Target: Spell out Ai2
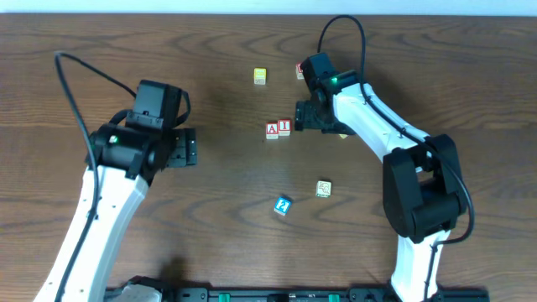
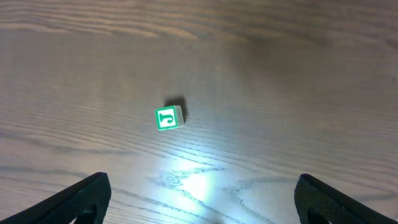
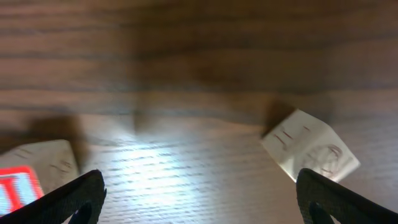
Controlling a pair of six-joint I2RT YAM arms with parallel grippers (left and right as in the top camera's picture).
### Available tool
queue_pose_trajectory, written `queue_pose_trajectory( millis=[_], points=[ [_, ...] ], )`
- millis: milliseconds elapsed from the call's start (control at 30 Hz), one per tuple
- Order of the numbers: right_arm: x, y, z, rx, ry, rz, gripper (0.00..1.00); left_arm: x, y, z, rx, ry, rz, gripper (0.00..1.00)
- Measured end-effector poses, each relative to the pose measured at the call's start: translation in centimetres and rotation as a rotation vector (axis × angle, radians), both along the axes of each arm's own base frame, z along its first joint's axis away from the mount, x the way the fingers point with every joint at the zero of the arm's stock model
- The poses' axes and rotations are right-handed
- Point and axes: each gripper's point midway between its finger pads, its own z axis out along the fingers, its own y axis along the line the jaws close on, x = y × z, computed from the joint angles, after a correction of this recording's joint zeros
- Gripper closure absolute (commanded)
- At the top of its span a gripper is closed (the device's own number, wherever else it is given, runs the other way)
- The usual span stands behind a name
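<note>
Two red-lettered blocks, A (image 1: 273, 129) and I (image 1: 285, 127), stand side by side at the table's middle. A blue block with a white 2 (image 1: 283, 205) lies nearer the front. My right gripper (image 1: 304, 116) is open and empty just right of the I block. In the right wrist view the gripper (image 3: 202, 205) has a red-lettered block (image 3: 28, 177) by its left finger and a pale block (image 3: 310, 152) by its right finger. My left gripper (image 1: 189, 149) is open and empty at the left, and the left wrist view (image 2: 205, 205) shows bare wood between its fingers.
A yellow-green block (image 1: 260, 76) lies at the back. A red block (image 1: 299, 70) is partly hidden by the right arm. A green-framed block (image 1: 324, 189) lies right of the blue one. The left wrist view shows a green-framed letter block (image 2: 168, 117) ahead.
</note>
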Motion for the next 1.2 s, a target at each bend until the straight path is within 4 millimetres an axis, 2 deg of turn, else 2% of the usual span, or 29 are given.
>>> queue_pose_trajectory(
  millis=[300,700,933,1200],
  points=[
    [0.0,0.5,0.0,0.024,0.000,0.005,0.03,0.4,-0.1,-1.7,0.015,0.061,0.000,0.05],
    [-0.2,1.1,-0.1,0.038,0.006,0.006,0.02,0.4,-0.1,-1.7,0.015,0.063,0.000,0.04],
    [-1.0,1.9,-2.1,0.023,0.052,0.026,0.01,0.4,-0.1,-1.7,0.015,0.063,0.000,0.05],
    [-1.0,2.0,-2.3,0.024,0.052,0.024,0.02,0.4,-0.1,-1.7,0.015,0.063,0.000,0.05]
  ],
)
